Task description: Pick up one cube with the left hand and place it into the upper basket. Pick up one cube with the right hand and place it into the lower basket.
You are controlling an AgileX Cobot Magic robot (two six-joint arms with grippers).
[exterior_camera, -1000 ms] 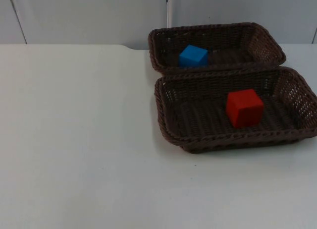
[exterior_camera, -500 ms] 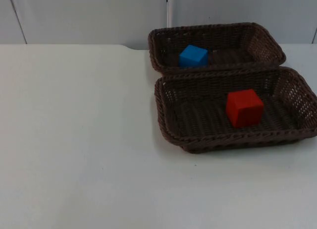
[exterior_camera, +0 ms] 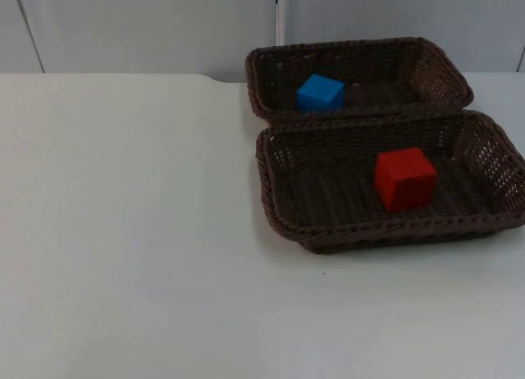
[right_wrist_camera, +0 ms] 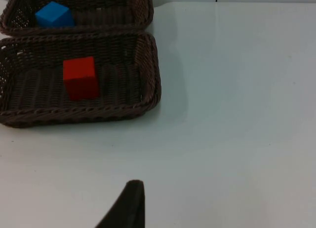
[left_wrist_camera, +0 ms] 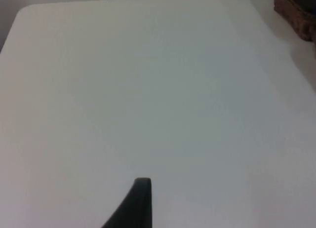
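Blue cube [exterior_camera: 320, 93] sits in upper basket [exterior_camera: 443, 67], red cube [exterior_camera: 404, 179] in lower basket [exterior_camera: 283, 223]; you cannot tell either gripper's finger state; right gripper [right_wrist_camera: 129, 208] stands nearer.

Two dark brown woven baskets sit on the plain white desk [exterior_camera: 131, 231] — the upper basket [exterior_camera: 435, 63] holds a bright blue cube [exterior_camera: 320, 93], the lower basket [exterior_camera: 279, 190] a solid red cube [exterior_camera: 404, 178]. Both weaves show fine ribbed rows. Behind — a pale grey partition wall [exterior_camera: 148, 26].
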